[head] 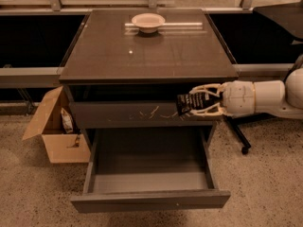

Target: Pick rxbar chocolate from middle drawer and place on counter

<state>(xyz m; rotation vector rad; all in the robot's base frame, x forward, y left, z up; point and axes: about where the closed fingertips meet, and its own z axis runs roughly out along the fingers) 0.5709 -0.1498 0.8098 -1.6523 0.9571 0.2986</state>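
gripper [192, 101] seemingly clasps rxbar chocolate [185, 104] beneath counter [142, 56]

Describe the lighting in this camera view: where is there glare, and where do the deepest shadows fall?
Camera view: a small bright glint sits on the glossy counter, which also mirrors the bowl; the deepest shadow lies under the counter's front edge, where the gripper, shut on the rxbar chocolate, sits toward the picture's right; the open middle drawer is evenly lit inside.
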